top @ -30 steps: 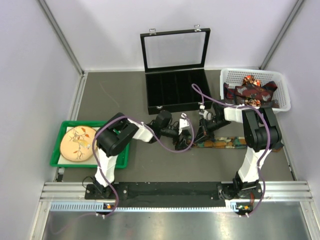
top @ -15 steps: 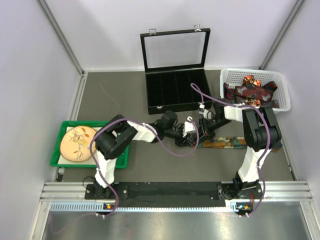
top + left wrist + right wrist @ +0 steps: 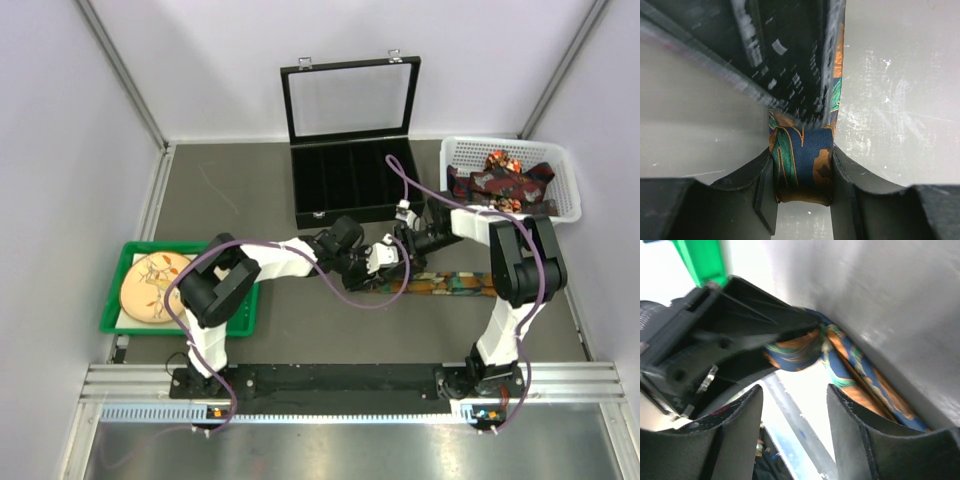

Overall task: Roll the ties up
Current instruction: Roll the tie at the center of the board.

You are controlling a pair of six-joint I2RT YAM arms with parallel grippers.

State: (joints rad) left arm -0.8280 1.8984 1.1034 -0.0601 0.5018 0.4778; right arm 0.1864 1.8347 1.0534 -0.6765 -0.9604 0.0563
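One tie (image 3: pixel 452 283) with a blue, orange and green pattern lies flat on the table right of centre, its left end folded up. In the left wrist view that folded end (image 3: pixel 802 162) sits squeezed between the two black fingers, so my left gripper (image 3: pixel 802 176) is shut on it. In the top view the left gripper (image 3: pixel 392 270) meets my right gripper (image 3: pixel 408 250) over that end. The right gripper (image 3: pixel 795 415) stands open just behind the fold, nothing between its fingers, with the tie (image 3: pixel 855 372) running past it. More ties (image 3: pixel 500 182) are piled in the white basket (image 3: pixel 565 195).
An open black case (image 3: pixel 350 190) with several compartments stands at the back centre. A green tray (image 3: pixel 112 300) holding a round patterned plate (image 3: pixel 155 286) sits at the left. The right arm's cable (image 3: pixel 420 195) loops in front of the case.
My left gripper shut on the tie's folded end. My right gripper, shut a second ago, has opened and let go of it.
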